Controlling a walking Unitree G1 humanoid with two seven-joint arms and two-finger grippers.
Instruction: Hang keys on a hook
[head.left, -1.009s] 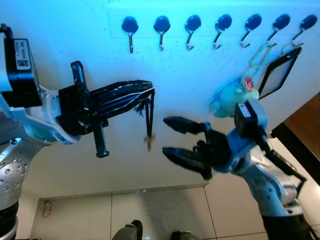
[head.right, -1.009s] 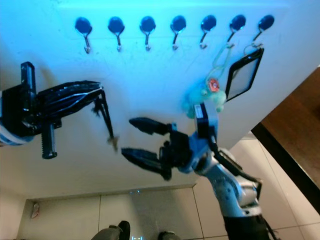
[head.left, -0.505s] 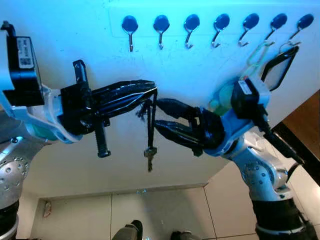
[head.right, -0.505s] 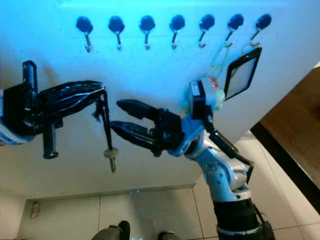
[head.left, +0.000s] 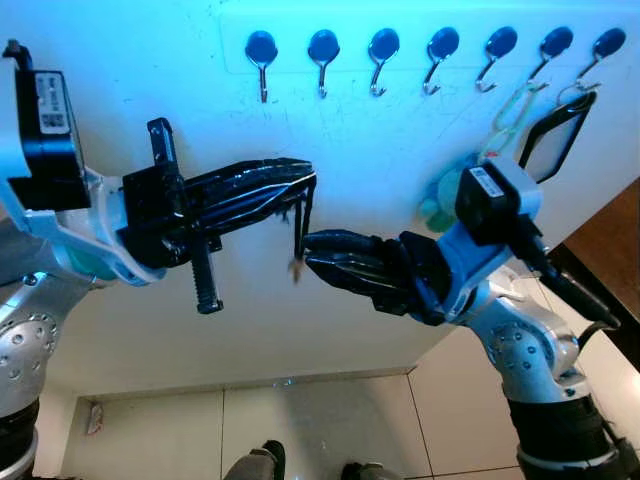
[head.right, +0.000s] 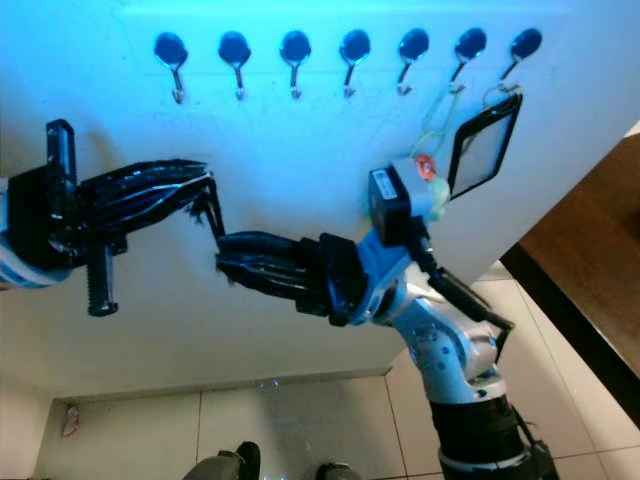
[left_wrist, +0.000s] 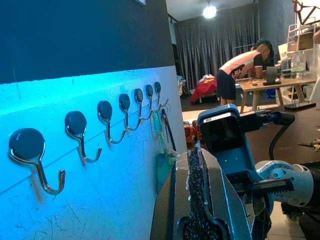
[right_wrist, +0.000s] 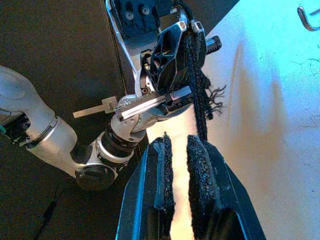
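Keys dangle on a black strap (head.left: 301, 222) pinched in the left gripper (head.left: 300, 182) below the hooks (head.left: 322, 58) – the right gripper (head.left: 312, 254), fingers nearly together, closes around the strap's lower end – seemingly to steady it

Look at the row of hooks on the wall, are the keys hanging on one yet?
No, the keys' black strap hangs from the left gripper, well below the hooks.

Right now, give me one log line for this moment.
left gripper: shut on key strap | right gripper: nearly closed at strap's lower end | hooks: five free
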